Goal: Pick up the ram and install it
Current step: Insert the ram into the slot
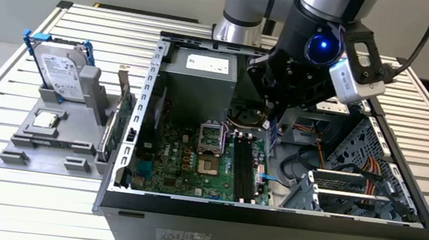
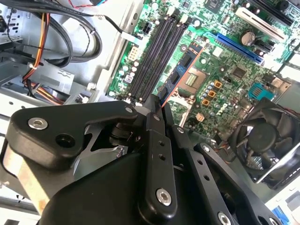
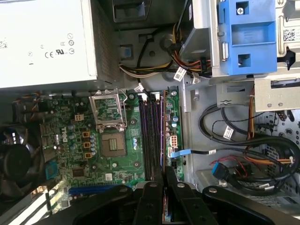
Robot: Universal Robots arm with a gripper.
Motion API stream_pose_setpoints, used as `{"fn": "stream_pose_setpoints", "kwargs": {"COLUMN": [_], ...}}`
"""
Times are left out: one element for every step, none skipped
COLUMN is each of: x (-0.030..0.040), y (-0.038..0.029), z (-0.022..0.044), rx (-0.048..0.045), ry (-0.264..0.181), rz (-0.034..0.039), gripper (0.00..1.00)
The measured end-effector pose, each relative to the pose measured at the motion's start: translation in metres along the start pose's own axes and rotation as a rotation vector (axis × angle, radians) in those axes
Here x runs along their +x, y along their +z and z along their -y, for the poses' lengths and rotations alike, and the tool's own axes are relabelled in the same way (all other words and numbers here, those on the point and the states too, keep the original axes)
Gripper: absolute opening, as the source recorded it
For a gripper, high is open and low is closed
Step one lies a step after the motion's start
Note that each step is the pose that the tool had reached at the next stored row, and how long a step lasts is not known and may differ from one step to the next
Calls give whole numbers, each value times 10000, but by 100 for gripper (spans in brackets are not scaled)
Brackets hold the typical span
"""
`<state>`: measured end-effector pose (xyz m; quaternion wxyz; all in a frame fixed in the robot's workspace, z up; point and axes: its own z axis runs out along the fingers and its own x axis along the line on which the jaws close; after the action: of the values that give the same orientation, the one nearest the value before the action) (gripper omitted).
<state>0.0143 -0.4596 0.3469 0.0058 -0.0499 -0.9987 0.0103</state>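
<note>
Presently over the open computer case (image 1: 267, 228), toward 1 o'clock of the exterior view's centre: gripper (image 1: 274, 120), fingers clamped together on the ram (image 1: 275, 137). Seen edge-on in the first wrist view, a thin strip (image 2: 182, 70) (image 3: 163, 140) jutting from the fingertips (image 2: 153, 117) toward the motherboard (image 1: 185, 162). Hanging just beside the black memory slots (image 1: 243, 166), at their 1 o'clock end in the exterior view; contact with a slot not discernible. Outside the case, at 9 o'clock, a hard drive (image 1: 65, 74) upright in a grey tray (image 1: 30, 153)
</note>
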Motion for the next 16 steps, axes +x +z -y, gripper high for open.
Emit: {"fn": "stream_pose_setpoints", "kwargs": {"x": [0,0,0,0,0,0,0,0,0,0,0,0,0,0,0,0], "y": [3,5,8,10,13,15,18,20,22,25,27,29,31,34,36,38], "z": [0,0,0,0,-1,-1,-1,-1,-1,-1,-1,-1,-1,-1,-1,-1], "rx": [0,0,1,0,0,0,0,1,0,0,0,0,0,0,0,1], "ry": [-3,-5,-8,-11,-13,-16,-19,-21,-24,-26,-29,-31,-33,-36,-38,-40], "rz": [0,1,1,1,2,2,2,2,3,3,3,3,3,3,4,4], "gripper": [0,0,0,0,0,0,0,0,0,0,0,0,0,0,0,0]}}
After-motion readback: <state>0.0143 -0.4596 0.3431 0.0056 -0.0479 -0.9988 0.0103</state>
